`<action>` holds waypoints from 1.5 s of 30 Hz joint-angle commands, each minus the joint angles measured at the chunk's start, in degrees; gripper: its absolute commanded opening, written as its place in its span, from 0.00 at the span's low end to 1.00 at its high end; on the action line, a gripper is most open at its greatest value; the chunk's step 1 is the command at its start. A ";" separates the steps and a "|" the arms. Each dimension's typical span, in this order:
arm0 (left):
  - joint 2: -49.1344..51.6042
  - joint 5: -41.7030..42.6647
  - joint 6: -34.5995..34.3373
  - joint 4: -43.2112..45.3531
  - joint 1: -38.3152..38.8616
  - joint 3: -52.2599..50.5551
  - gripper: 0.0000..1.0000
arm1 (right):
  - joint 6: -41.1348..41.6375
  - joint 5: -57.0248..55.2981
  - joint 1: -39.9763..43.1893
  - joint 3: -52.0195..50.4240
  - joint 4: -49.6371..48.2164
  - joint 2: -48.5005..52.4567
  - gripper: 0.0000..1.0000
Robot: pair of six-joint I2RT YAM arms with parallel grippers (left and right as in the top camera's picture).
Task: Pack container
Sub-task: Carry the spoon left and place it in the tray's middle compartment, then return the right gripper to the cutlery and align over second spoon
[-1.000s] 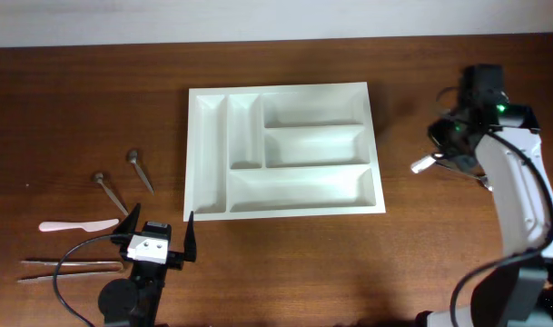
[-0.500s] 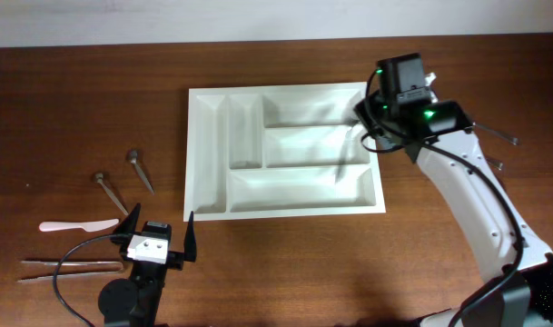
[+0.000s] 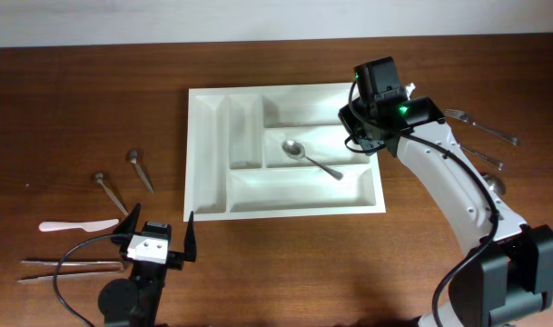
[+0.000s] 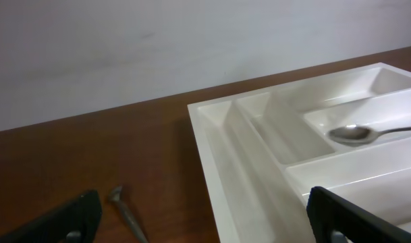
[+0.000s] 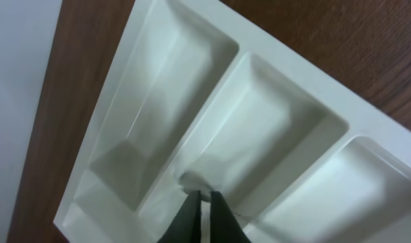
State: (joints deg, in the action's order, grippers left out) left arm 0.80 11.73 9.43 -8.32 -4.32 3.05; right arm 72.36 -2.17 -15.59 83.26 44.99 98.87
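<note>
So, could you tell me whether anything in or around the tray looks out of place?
Only one small thing: the spoon lies slantwise in the middle long compartment of the tray, with its bowl to the left and its handle angling down to the right, rather than along it. Nothing looks spilled or damaged.

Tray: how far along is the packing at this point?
Done: one spoon lies in the middle long compartment of the tray; the other four compartments are bare. In hand: nothing visible; the right gripper is shut above the tray, and the left gripper is open. Left: the pale knife and other pieces to the tray's left, plus forks to its right.
</note>
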 commanded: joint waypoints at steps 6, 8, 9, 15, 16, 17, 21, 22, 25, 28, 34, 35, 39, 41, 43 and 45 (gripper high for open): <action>-0.50 -0.17 0.55 0.17 -0.35 -0.55 0.99 | -11.80 1.79 -0.52 0.87 0.37 -0.02 0.28; -0.50 -0.17 0.55 0.17 -0.35 -0.55 0.99 | -17.25 1.79 -0.52 0.87 0.63 -0.02 0.34; -0.50 -0.17 0.55 0.17 -0.35 -0.55 0.99 | -19.39 1.75 -0.52 0.87 1.36 -0.02 0.38; -0.50 -0.17 0.55 0.17 -0.35 -0.55 0.99 | -20.24 -1.22 2.45 0.87 5.68 -0.04 0.67; -0.50 -0.17 0.55 0.17 -0.35 -0.55 0.99 | -18.69 -1.33 3.63 0.87 6.34 -0.02 0.70; -0.50 -0.17 0.55 0.17 -0.35 -0.55 0.99 | -15.80 -1.27 5.29 0.87 7.30 -0.02 0.73; -0.50 -0.17 0.55 0.17 -0.35 -0.55 0.99 | -7.08 -1.27 12.61 0.87 10.54 -0.02 0.84; -0.50 -0.17 0.55 0.17 -0.35 -0.55 0.99 | -5.75 -1.25 14.64 0.87 10.95 -0.02 0.85; -0.50 -0.17 0.55 0.17 -0.35 -0.55 0.99 | -3.85 -0.94 21.16 0.85 11.13 -0.02 1.00; -0.50 -0.17 0.55 0.17 -0.35 -0.55 0.99 | -3.89 1.51 26.86 0.85 9.11 -0.02 0.99; -0.50 -0.17 0.55 0.17 -0.35 -0.55 0.99 | -3.93 2.43 33.05 0.85 7.96 0.81 0.99; -0.50 -0.17 0.55 0.17 -0.35 -0.55 0.99 | -3.89 2.40 33.62 0.83 7.96 1.42 0.99; -0.50 -0.17 0.55 0.17 -0.35 -0.55 0.99 | -1.77 1.88 34.58 0.83 8.15 5.18 0.99; -0.50 -0.17 0.55 0.17 -0.35 -0.55 0.99 | -0.87 1.92 34.84 0.83 8.13 7.45 0.99; -0.50 -0.17 0.55 0.17 -0.35 -0.55 0.99 | 0.37 1.97 35.12 0.85 8.09 9.46 0.99; -0.50 -0.17 0.55 0.17 -0.35 -0.55 0.99 | 1.70 1.95 35.45 0.85 8.11 11.26 0.99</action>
State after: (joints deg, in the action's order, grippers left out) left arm 0.80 11.75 9.43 -8.32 -4.32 3.03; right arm 71.07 -0.05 19.00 83.35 52.90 107.83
